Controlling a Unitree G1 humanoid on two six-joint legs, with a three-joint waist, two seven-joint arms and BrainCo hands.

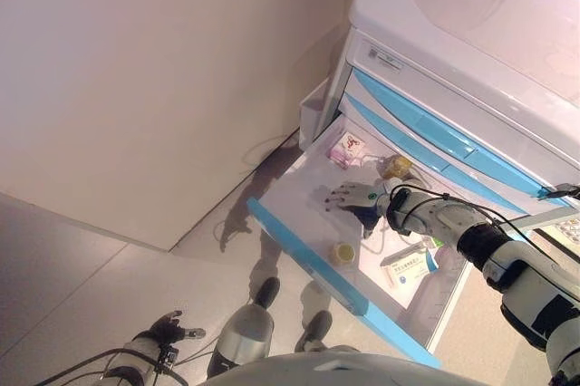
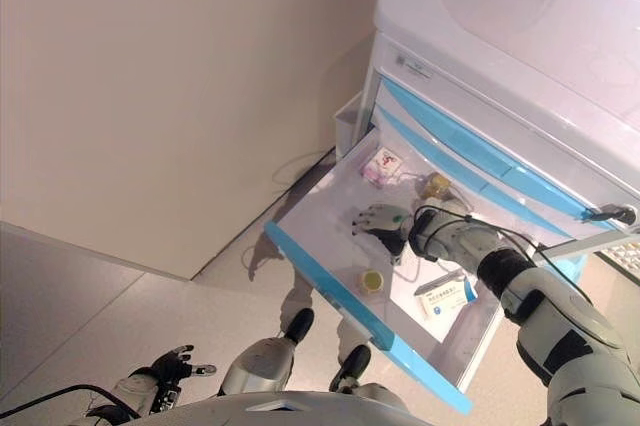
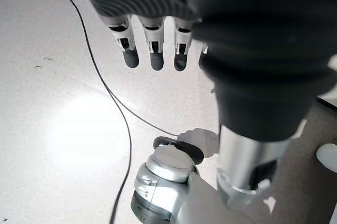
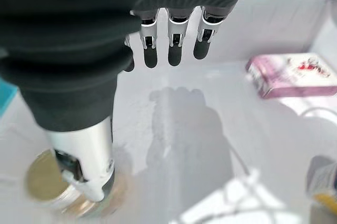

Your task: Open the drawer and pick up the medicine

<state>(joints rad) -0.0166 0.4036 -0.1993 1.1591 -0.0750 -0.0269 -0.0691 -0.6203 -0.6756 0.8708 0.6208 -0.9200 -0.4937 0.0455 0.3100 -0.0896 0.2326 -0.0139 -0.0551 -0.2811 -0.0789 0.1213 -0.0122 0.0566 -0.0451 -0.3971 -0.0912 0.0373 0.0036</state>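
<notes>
The cabinet's third drawer (image 1: pixel 299 188) from the top stands pulled out, with a blue front edge (image 1: pixel 317 268). In it lie a pink-and-white medicine box (image 1: pixel 347 149), a small amber bottle (image 1: pixel 395 167), a small jar with a yellowish lid (image 1: pixel 343 254) and a white-and-blue box (image 1: pixel 410 269). My right hand (image 1: pixel 352 196) hovers inside the drawer with straight fingers, holding nothing, between the pink box (image 4: pixel 293 74) and the jar (image 4: pixel 43 183). My left hand (image 1: pixel 168 327) hangs low over the floor, fingers straight (image 3: pixel 152 45).
The white cabinet (image 1: pixel 471 33) with blue drawer fronts (image 1: pixel 426 128) stands at the right against a beige wall (image 1: pixel 154 78). A small white bin (image 1: pixel 313 110) sits beside it. Grey floor (image 1: pixel 82 268) lies left of the drawer.
</notes>
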